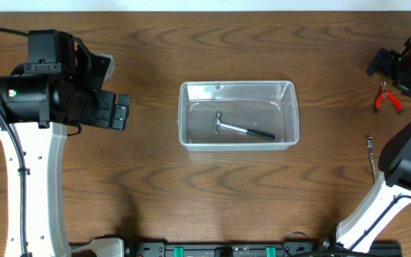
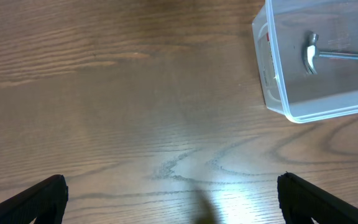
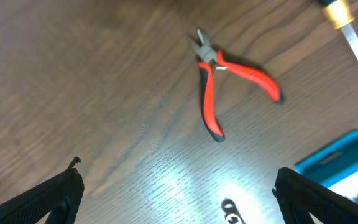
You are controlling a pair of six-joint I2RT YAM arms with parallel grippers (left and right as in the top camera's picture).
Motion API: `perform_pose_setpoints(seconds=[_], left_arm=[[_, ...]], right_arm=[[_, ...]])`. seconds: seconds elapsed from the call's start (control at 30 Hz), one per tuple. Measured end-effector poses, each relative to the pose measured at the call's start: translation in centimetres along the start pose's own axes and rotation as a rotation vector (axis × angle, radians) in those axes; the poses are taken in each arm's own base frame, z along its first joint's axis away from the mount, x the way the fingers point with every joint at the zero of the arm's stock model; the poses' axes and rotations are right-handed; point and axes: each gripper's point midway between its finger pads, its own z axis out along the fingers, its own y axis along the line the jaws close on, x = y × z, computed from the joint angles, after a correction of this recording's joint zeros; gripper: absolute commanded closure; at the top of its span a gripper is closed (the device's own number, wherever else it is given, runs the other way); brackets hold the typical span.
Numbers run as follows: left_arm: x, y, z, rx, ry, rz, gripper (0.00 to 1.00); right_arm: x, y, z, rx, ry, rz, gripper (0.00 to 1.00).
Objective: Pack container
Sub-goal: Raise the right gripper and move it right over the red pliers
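Observation:
The clear plastic container (image 1: 238, 115) stands at the table's middle with a hammer (image 1: 242, 129) lying inside; its corner shows in the left wrist view (image 2: 316, 62) with the hammer head (image 2: 310, 53). My left gripper (image 2: 173, 199) is open and empty above bare wood, left of the container. My right gripper (image 3: 179, 196) is open and empty, hovering above red-handled pliers (image 3: 229, 78) at the far right (image 1: 387, 98).
A screwdriver (image 1: 370, 155) lies near the right edge; a yellow and metal tip (image 3: 347, 28) also shows in the right wrist view. A small blue-and-white box (image 3: 344, 165) lies by the right finger. A small metal piece (image 3: 230, 210) lies between the right fingers.

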Motion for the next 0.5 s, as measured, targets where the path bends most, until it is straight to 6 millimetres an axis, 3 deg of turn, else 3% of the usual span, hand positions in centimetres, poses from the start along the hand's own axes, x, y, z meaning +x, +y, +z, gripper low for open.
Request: perform_pose_setpoints(seconds=[0.17, 0.5], left_arm=[[0.0, 0.0, 0.0, 0.000, 0.000, 0.000, 0.02], [0.0, 0.0, 0.0, 0.000, 0.000, 0.000, 0.02]], right_arm=[[0.2, -1.0, 1.9, -0.009, 0.044, -0.005, 0.01], [-1.0, -1.1, 2.2, -0.027, -0.001, -0.085, 0.01]])
